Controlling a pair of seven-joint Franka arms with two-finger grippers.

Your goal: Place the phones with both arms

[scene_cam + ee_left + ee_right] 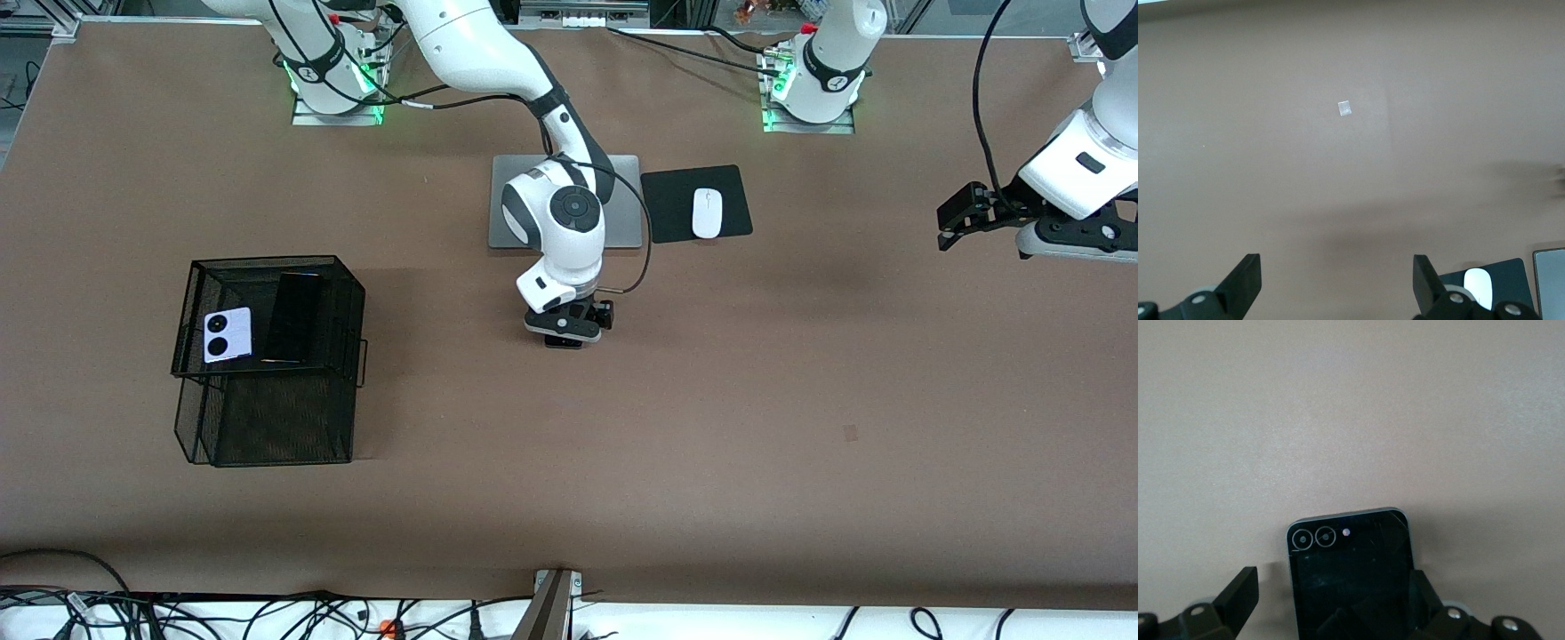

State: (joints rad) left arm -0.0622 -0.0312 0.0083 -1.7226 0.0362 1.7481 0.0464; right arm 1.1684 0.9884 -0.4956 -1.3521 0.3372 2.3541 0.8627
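A small squarish black phone [1348, 553] lies flat on the brown table between the fingers of my right gripper [1331, 583], which is open around it. One finger stands close against the phone's edge and the other is a little apart from it. In the front view that right gripper [569, 336] is low over the middle of the table and hides the phone. The lavender-white phone [228, 334] and the long slim black phone [293, 318] lie in the black mesh basket [267, 418]. My left gripper [944, 229] hangs open and empty over the left arm's end of the table [1336, 267].
A grey laptop [622, 191] lies closed under the right arm's elbow. Beside it is a black mouse pad [676, 204] with a white mouse [707, 213], also seen in the left wrist view as the mouse [1477, 287]. Cables run along the table's near edge.
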